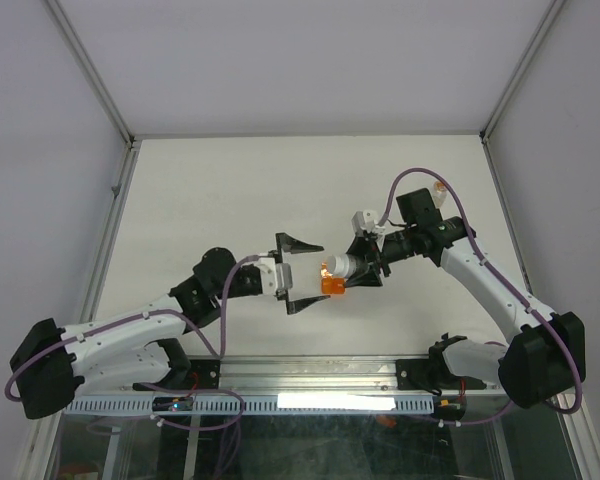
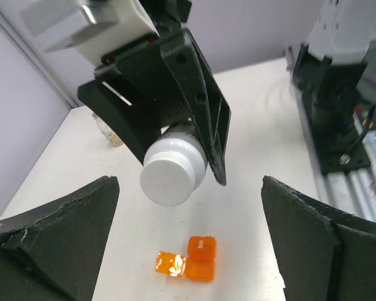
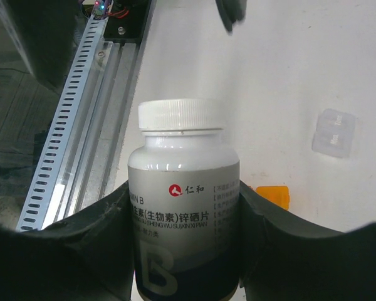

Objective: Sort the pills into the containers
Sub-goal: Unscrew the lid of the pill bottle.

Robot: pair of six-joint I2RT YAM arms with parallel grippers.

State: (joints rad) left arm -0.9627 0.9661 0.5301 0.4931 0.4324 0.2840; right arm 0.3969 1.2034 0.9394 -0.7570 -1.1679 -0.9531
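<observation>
The white bottle (image 3: 185, 207) with its dark band (red logo and printed characters on the label) is held off the table (image 1: 230, 190), gripped around the body by the right gripper (image 1: 360, 264), one black finger pressed on each side. Its white ribbed cap (image 2: 169, 179) is on and points toward the left arm. From above the bottle lies roughly level; from the left wrist it tips slightly downward.

Just beside the cap end, toward the near edge, an orange translucent piece (image 2: 191, 258) sits on the table. Up close it reads as three small square cells clustered together, touching one another. No part of either arm touches it.

The left gripper (image 1: 310, 273) faces the cap with its two fingers spread wide and nothing between them. The cap sits just beyond the fingertips, in line with the gap.

Farther off, near the right arm's wrist on the far side, stands a small clear vial (image 1: 441, 186). There is something tan in it, but it is too small to tell whether that is pills.

A pale see-through squarish piece (image 3: 332, 133) lies on the table beyond the bottle in the right wrist view, well apart from the slotted metal rail (image 3: 81, 125) along the near edge
</observation>
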